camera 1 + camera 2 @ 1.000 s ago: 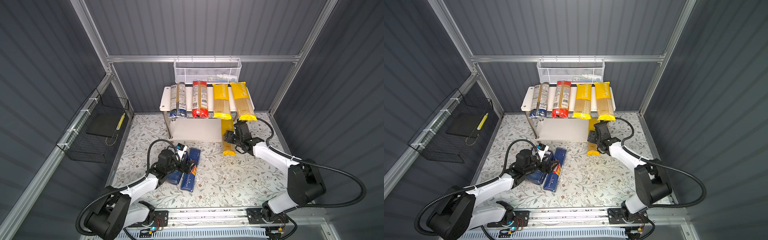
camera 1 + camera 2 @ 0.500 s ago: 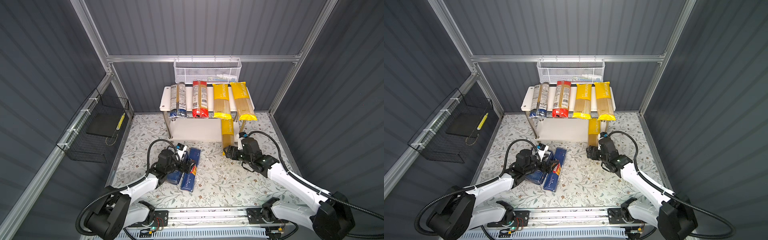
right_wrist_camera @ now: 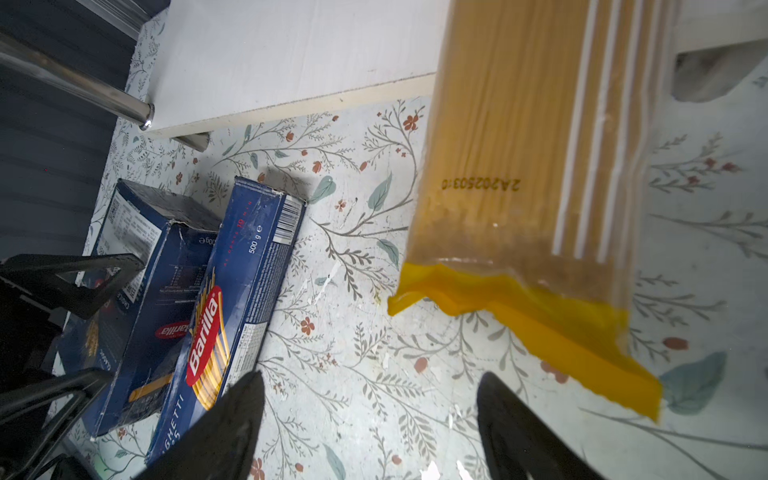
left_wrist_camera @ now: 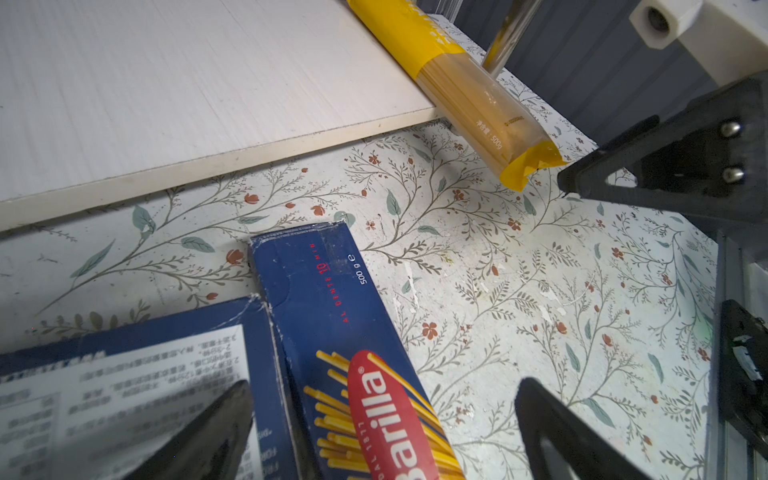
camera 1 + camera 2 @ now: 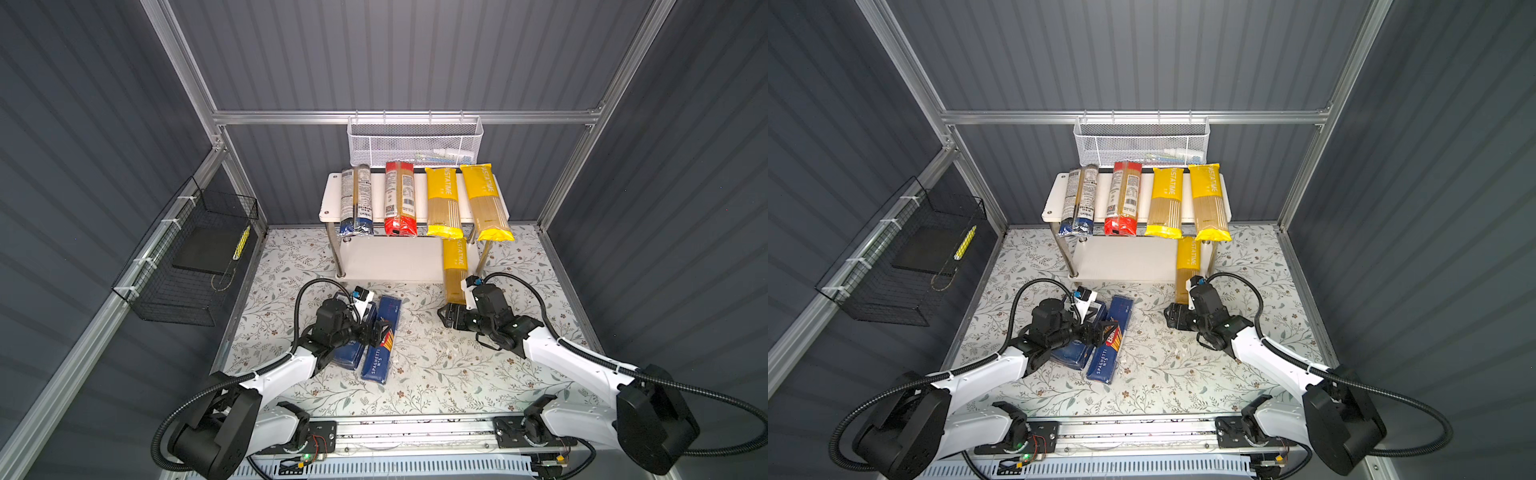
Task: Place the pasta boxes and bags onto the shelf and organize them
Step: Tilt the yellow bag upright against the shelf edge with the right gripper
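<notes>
Left jaws are open with nothing gripped, straddling the slim SPAGHETTI box (image 4: 324,291). One finger (image 4: 199,436) sits over the wide box (image 4: 124,374), butted against it at 9 o'clock. We should nudge toward 3, then pinch the slim box alone, mid-length. Right jaws are wide open and empty above the counter (image 5: 436,365). At their 1 o'clock, the yellow bag (image 5: 455,270) overhangs the lower board of the shelf (image 5: 395,257). We'd push it toward 12.

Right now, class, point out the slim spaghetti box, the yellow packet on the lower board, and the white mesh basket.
slim spaghetti box (image 5: 377,362): a top view, SPAGHETTI lettering.
yellow packet (image 5: 455,274): a top view, clear middle section.
white mesh basket (image 5: 415,145): a top view, front wall.
</notes>
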Controlling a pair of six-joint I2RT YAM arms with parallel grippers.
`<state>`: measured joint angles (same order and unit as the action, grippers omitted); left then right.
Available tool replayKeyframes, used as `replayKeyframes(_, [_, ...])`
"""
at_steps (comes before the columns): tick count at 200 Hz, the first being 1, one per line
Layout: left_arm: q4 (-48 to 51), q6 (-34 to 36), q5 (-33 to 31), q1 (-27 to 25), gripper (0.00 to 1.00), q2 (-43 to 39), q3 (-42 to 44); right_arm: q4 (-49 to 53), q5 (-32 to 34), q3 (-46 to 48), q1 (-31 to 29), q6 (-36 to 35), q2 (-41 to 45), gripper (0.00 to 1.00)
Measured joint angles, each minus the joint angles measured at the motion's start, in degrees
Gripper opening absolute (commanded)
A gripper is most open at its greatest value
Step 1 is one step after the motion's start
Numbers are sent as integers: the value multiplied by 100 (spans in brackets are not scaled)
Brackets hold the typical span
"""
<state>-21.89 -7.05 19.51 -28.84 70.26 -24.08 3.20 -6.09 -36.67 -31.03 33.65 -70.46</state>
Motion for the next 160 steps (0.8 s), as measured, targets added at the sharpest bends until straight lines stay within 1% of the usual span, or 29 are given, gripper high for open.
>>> replayKeyframes(29, [2,0,-2,0,99,0,0,-227,-37,0,0,0,-243,82])
replayKeyframes(48, [2,0,-2,0,99,0,0,-299,-39,-2,0,-2,-369,84])
replayKeyframes(160, [2,0,-2,0,99,0,0,-538,4,-203,44,-9,-798,86])
